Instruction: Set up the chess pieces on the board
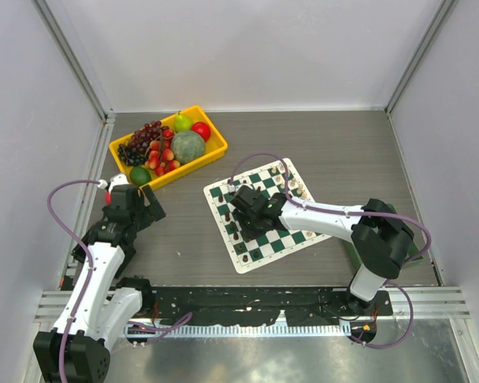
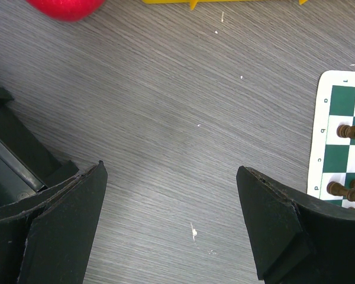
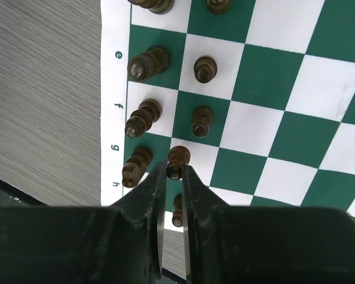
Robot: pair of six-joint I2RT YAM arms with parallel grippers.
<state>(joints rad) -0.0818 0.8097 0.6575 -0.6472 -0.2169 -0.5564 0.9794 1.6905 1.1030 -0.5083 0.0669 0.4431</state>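
**Table** (image 1: 343, 152): grey wood grain, in the middle of the overhead view.

**Board** (image 1: 281, 241): green-and-white checkered mat at the centre of the overhead view, lying at an angle. Your right arm reaches across it from the lower right and hides its middle squares.

**Yellow tray** (image 1: 217, 146): upper left of centre, heaped with fruit (image 1: 188, 146). It is near the board's upper left corner but not touching it.

**Left gripper** (image 2: 171, 195): your fingers are spread wide over bare table and hold nothing. The board's lettered border shows at the right edge of this wrist view, apart from the fingers. A red fruit (image 2: 65, 7) is cut off at the upper left.

**Right gripper** (image 3: 174, 170): your fingers are drawn almost together and clamped on one pawn (image 3: 178, 158). It stands lower left of centre in the wrist view, in the second column in from the lettered border.

**Dark pieces** (image 3: 143, 65): upright in two columns along that border, just above and left of your fingertips. The topmost ones are cut off by the frame. Another piece shows in the slit between the fingers, but its kind is unclear.

**Cream pieces** (image 1: 289, 182): on the board's upper right side in the overhead view, too small to tell apart.
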